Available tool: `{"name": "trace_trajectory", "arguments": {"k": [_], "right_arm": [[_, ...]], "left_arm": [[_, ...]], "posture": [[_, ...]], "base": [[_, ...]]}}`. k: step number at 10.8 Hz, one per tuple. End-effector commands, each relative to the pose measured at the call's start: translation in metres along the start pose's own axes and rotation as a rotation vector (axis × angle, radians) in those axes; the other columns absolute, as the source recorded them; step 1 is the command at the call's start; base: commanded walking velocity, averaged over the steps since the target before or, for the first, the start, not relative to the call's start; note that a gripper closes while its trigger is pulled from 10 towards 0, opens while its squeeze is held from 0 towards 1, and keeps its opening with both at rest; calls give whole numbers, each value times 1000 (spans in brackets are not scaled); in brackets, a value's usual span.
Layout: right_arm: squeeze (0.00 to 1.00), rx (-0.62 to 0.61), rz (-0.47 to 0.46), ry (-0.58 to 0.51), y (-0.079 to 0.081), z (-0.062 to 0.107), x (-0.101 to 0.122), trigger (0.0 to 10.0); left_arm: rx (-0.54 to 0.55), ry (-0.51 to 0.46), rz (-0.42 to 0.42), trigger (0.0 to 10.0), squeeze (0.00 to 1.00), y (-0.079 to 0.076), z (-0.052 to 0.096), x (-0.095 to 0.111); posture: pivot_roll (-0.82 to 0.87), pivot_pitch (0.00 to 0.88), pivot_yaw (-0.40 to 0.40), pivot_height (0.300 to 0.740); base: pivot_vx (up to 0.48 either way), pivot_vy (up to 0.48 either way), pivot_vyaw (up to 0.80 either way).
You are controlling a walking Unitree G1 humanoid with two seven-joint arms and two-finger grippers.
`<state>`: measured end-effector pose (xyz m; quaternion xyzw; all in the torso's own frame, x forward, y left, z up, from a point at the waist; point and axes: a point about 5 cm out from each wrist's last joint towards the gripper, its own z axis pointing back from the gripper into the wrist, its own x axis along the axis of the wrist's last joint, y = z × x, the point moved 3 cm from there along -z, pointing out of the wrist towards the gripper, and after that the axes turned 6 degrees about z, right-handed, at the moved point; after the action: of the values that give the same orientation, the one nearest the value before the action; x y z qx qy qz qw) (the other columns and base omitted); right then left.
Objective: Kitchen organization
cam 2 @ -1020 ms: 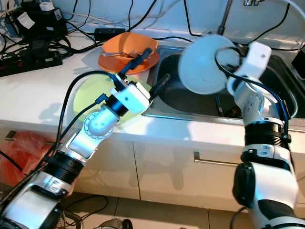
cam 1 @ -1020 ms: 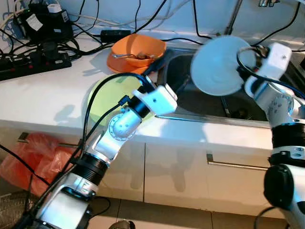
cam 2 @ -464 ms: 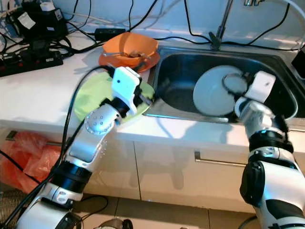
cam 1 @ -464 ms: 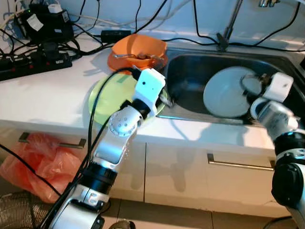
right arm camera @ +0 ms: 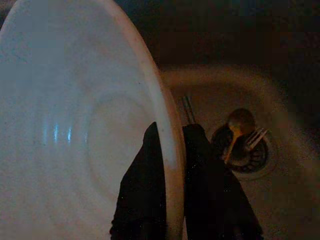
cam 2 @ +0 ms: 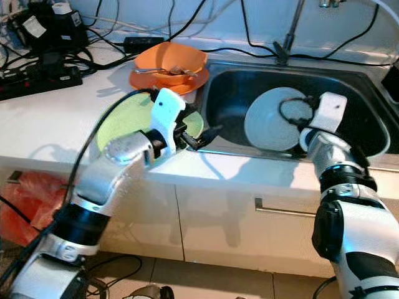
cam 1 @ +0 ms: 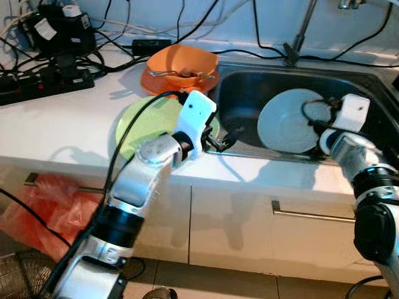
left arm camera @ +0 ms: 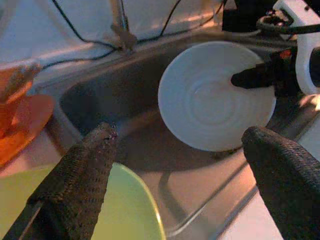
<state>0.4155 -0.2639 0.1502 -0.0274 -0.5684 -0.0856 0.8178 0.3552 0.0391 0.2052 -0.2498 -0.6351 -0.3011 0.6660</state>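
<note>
A white plate stands tilted on edge inside the steel sink. My right gripper is shut on the plate's rim, one finger on each face. A lime green plate lies flat on the white counter just left of the sink. My left gripper hovers open over the green plate's right edge and the sink rim, holding nothing. In the left wrist view the white plate shows between the left gripper's spread fingers. An orange bowl with a fork in it sits on an orange plate behind.
A spoon and fork lie at the sink drain. The faucet stem rises behind the basin. Power strips and tangled cables crowd the counter's back left. A red bag hangs from a cabinet handle.
My right gripper brought the white plate down from above the sink into the basin. My left gripper turned and came down near the sink rim.
</note>
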Motion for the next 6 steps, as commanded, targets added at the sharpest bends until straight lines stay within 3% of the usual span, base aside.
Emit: {"name": "trace_trajectory", "arguments": {"k": [1,2,4,6], "right_arm": [[0,15,21,-43,4,0,12,9255],[0,31,55,-34,6,-1,8,10000],[0,32,134,-7,5,-1,-1,10000],[0,54,110,-13,10,-2,1,10000]], "left_arm": [[-31,5,-20,10000,0,-5,-1,8],[-51,36,-13,10000,0,-9,1,5],[-81,92,-11,10000,0,-13,5,1],[-85,114,-10,10000,0,-13,8,0]], "posture": [[8,54,-22,740],[14,55,-23,740],[27,58,-27,740],[36,60,-28,740]], "base": [[0,0,0],[0,0,0],[0,0,0],[0,0,0]]}}
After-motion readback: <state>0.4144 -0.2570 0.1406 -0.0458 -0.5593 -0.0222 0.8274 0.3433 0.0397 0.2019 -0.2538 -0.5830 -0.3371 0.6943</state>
